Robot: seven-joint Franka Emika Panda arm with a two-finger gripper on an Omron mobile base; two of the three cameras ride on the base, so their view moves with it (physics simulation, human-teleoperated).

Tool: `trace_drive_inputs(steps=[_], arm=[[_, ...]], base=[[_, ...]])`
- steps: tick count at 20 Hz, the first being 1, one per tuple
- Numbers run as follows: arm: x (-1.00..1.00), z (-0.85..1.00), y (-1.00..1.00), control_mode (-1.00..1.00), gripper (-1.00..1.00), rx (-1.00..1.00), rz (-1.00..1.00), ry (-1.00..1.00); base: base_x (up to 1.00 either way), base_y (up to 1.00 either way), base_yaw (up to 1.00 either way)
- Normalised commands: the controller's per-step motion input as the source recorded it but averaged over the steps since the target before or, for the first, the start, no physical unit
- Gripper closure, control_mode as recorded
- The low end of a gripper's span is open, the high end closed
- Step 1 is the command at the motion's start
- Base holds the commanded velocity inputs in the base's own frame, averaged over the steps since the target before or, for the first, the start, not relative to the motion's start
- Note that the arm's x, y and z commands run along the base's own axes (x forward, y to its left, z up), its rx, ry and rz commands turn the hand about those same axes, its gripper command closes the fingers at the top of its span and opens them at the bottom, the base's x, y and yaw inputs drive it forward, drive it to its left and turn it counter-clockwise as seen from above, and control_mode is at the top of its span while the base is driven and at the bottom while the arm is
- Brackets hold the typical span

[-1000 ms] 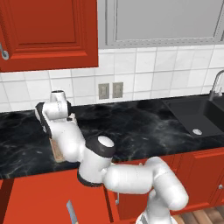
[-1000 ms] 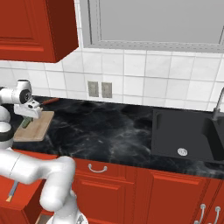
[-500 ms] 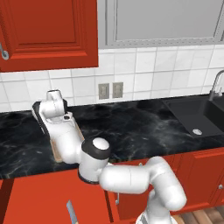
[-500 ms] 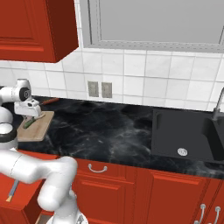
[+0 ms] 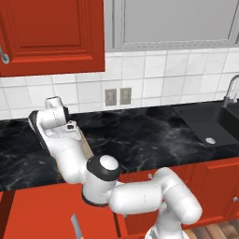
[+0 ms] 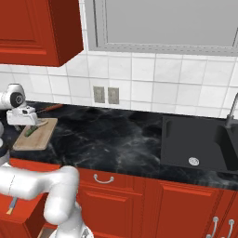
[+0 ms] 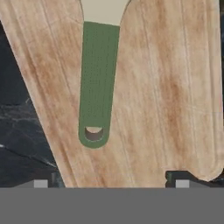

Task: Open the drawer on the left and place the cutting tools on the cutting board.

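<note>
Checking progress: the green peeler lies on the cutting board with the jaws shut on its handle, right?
Not quite. The peeler does lie on the board, but the hand view shows the jaws open, standing apart on either side of the handle, not gripping it.

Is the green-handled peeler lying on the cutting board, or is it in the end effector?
On the board. The peeler lies flat on the cutting board, and the end effector has its fingertips spread wide, clear of the handle.

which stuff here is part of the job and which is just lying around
Job:
peeler, lying on the board
board
knife, down in the open drawer
pincer, open above the peeler

Lying about:
red stick tool behind the board
sink
wall sockets
</note>
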Motion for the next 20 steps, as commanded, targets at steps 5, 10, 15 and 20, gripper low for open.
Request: trace_drive_inputs(steps=[5, 10, 15, 20], arm=[[-1.0, -0.09, -0.59, -1.0, -1.0, 0.01, 0.26, -0.19], [-1.0, 0.25, -0.32, -1.0, -1.0, 0.01, 0.25, -0.09], [-0.93, 0.97, -0.06, -1.0, -1.0, 0.04, 0.32, 0.03], [-0.66, 0.37, 0.0, -1.0, -1.0, -0.02, 0.65, 0.07]], base=[[0.0, 0.0, 0.0], [0.0, 0.0, 0.0], [0.0, 0.0, 0.0], [0.0, 0.0, 0.0]])
